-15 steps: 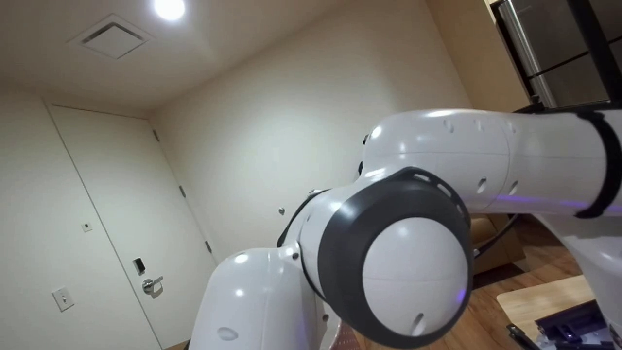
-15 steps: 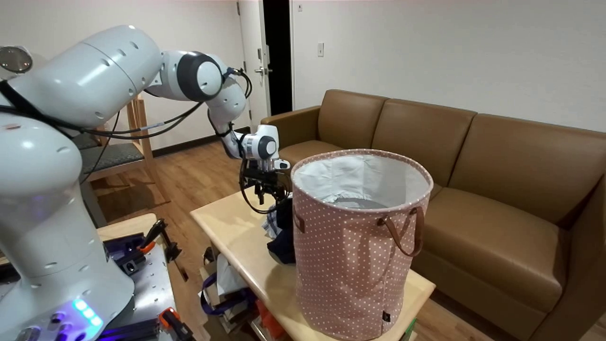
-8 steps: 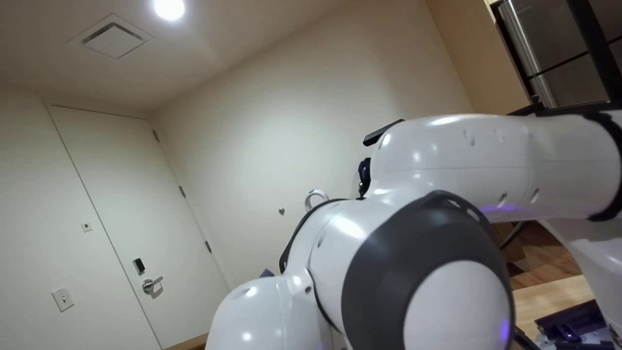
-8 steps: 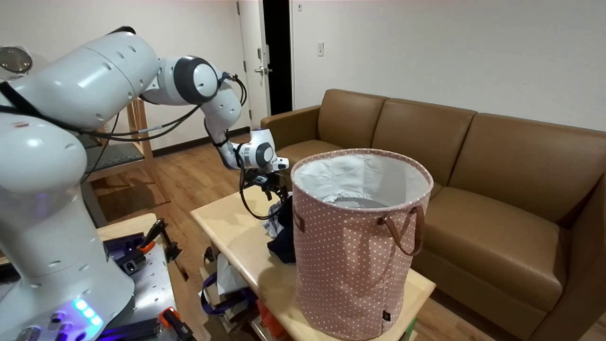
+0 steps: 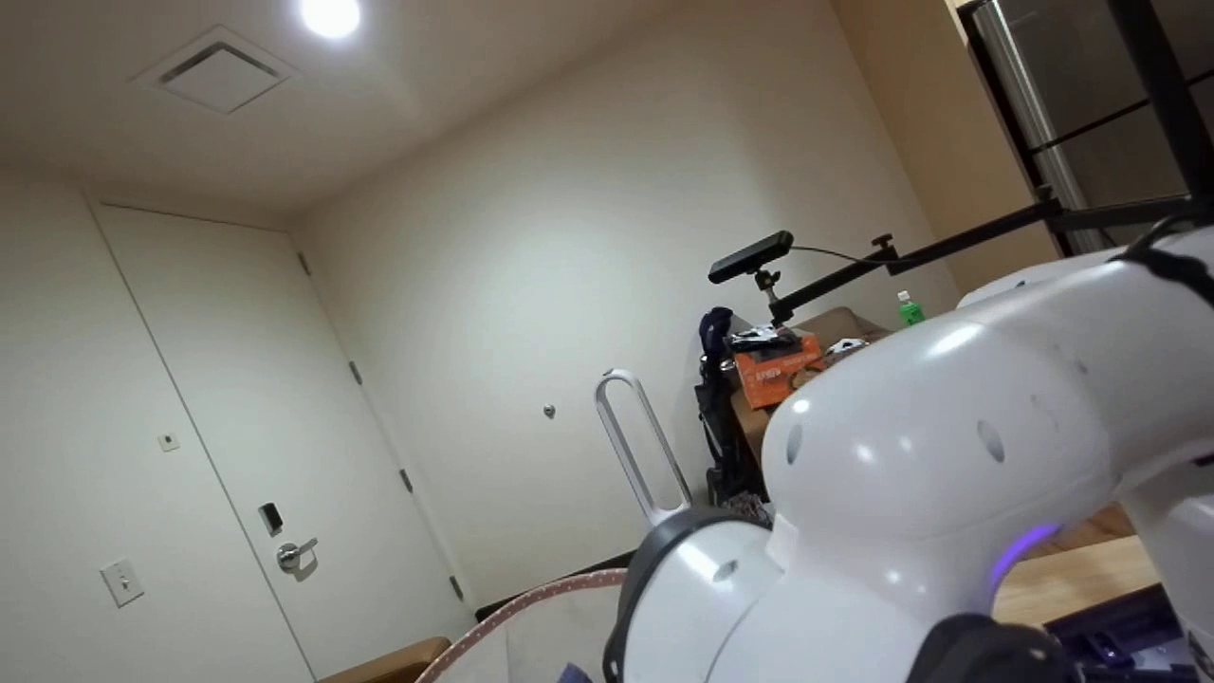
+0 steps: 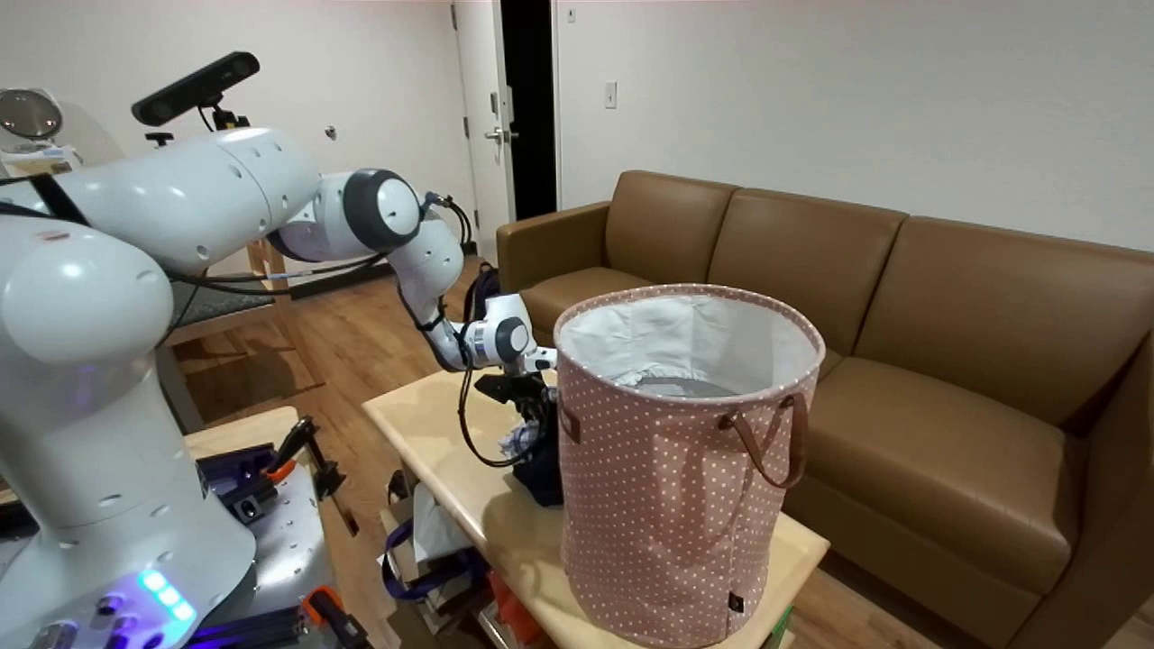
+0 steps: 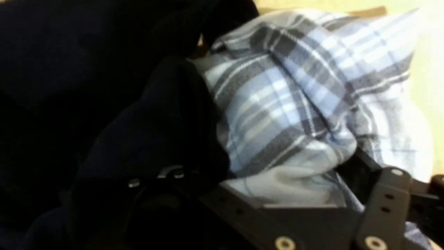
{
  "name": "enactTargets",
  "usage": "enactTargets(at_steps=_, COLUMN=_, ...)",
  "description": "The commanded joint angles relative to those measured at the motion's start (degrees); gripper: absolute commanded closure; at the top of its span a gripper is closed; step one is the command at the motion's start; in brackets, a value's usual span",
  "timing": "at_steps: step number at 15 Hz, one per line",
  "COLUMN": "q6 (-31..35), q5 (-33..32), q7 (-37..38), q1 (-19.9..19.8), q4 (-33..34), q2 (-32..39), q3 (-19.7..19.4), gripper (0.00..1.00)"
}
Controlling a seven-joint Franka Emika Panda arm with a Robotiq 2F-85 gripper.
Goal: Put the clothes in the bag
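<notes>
Down on the table (image 6: 419,419): plaid cloth (image 7: 277,104) and dark cloth (image 7: 86,86), heaped together and touching, both outside the bag (image 6: 667,514).
Plaid cloth: crumpled, in white, blue and grey; in the wrist view it lies between the fingers (image 7: 385,205).
Dark cloth: fills the left of the wrist view; in an exterior view it sits just beside the bag, though whether they touch cannot be told.
Gripper (image 7: 284,159): low, at the cloth; jaws standing wide apart, the plaid cloth in the gap; one finger is hard to make out against the dark cloth, and the tips are partly hidden.
Arm (image 6: 225,194): in an exterior view, bent over the table, its end pointing down to the cloth.
Lights (image 6: 167,595): blue, lit on the arm's base (image 6: 99,505).
Bag: upright on the table, mouth up, pink with white dots; its lining (image 6: 667,333) is pale, and something grey (image 6: 690,386) shows low inside, too unclear to name.
Rim (image 5: 531,596): in an exterior view, a dotted curve at the bottom, partly behind the arm.
Handle (image 6: 798,442): brown, hanging in a loop on the bag's outside.
Couch (image 6: 811,270): brown, three back cushions, behind the table.
Door (image 6: 478,117): white, with a dark opening (image 6: 530,117) just beside it.
Camera (image 5: 754,256): black, showing above an orange box (image 5: 778,370).
</notes>
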Motion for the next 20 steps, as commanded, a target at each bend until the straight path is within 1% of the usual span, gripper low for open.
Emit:
enactTargets(at_steps=1, q6=-8.63, q5=0.77, q7=-0.56, q1=-3.96, q4=11.03, q2=7.02, q3=1.82, gripper=0.33)
enactTargets(at_steps=2, q6=-8.29, q5=-0.13, q7=-0.70, q1=-3.92, q4=6.20, q2=3.16, q3=2.36, gripper=0.40)
enactTargets(at_steps=3, q6=-9.19, q5=-0.37, q7=-0.89, q1=-4.32, q4=7.66, q2=3.72, q3=2.79, gripper=0.47)
enactTargets(at_steps=6, q6=-9.83, q5=-0.91, q7=-3.24, q1=-5.13, q4=8.98, q2=3.03, q3=4.77, gripper=0.65)
enactTargets(at_steps=7, q6=-10.13, q5=-1.01, q7=-4.22, q1=-5.19, q4=10.76, q2=3.76, q3=5.23, gripper=0.73)
enactTargets(at_steps=10, q6=-11.69, q5=-1.16, q7=-6.02, q1=-5.37, q4=12.85, q2=3.79, q3=6.05, gripper=0.92)
enactTargets(at_steps=11, q6=-12.21, q5=-0.33, q7=-6.76, q1=-5.26, q4=12.98, q2=3.30, q3=5.77, gripper=0.93)
enactTargets(at_steps=13, q6=-12.40, q5=-0.55, q7=-7.72, q1=-5.06, q4=10.94, q2=0.81, q3=5.64, gripper=0.95)
enactTargets(at_steps=14, q6=-12.21, q5=-0.59, q7=-7.88, q1=-4.90, q4=10.25, q2=-0.04, q3=5.40, gripper=0.93)
enactTargets(at_steps=15, q6=-11.73, q5=-0.69, q7=-6.88, q1=-4.25, q4=7.95, q2=-2.24, q3=4.74, gripper=0.94)
enactTargets(at_steps=16, q6=-11.53, q5=-0.70, q7=-6.34, q1=-3.99, q4=6.95, q2=-3.43, q3=4.42, gripper=0.93)
enactTargets(at_steps=18, q6=-9.49, q5=-0.76, q7=-3.50, q1=-2.65, q4=1.91, q2=-8.06, q3=3.01, gripper=0.93)
enactTargets(at_steps=19, q6=-7.09, q5=-1.00, q7=-0.31, q1=-1.07, q4=-2.29, q2=-11.42, q3=1.36, gripper=0.93)
enactTargets(at_steps=20, q6=-5.50, q5=-1.15, q7=1.88, q1=-0.05, q4=-4.15, q2=-13.27, q3=0.28, gripper=0.93)
